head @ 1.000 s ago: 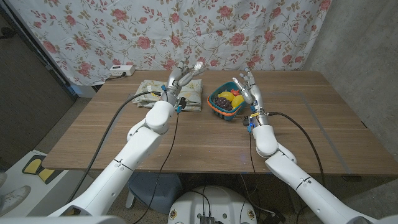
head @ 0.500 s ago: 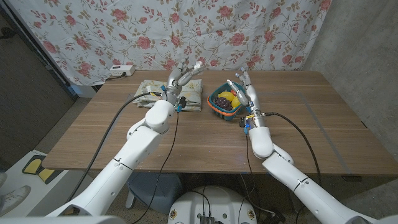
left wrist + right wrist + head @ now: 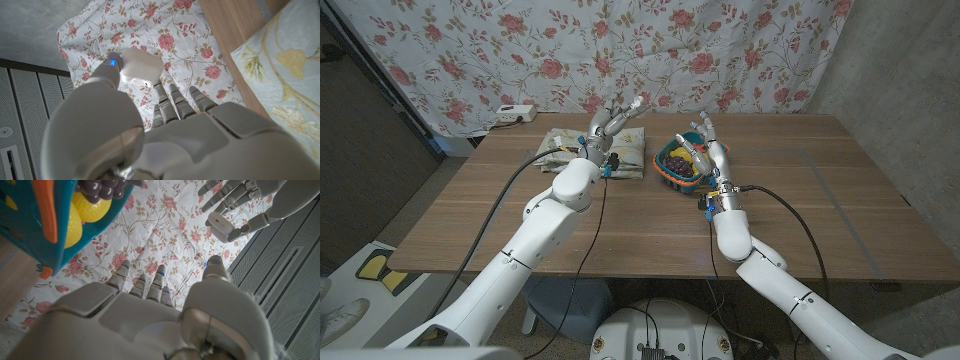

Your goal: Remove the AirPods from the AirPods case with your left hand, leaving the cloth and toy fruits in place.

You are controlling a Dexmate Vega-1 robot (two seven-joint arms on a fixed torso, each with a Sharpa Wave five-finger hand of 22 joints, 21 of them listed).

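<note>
On the left of the desk (image 3: 520, 215), the folded cloth (image 3: 565, 148) lies near the far edge, and the left robot hand (image 3: 610, 125) is raised above it, pinching the white AirPods case (image 3: 140, 64) between thumb and fingertips. The lid looks closed from here, though I cannot tell for certain. The step in hand seems to be opening the case while it is held aloft. Doing it well means keeping a firm pinch on the lower body and working over the cloth so nothing drops far. To the right, the basket (image 3: 663, 168) of toy fruits (image 3: 683, 156) sits just beside the right robot hand (image 3: 710, 145), whose fingers are apart and hold nothing.
</note>
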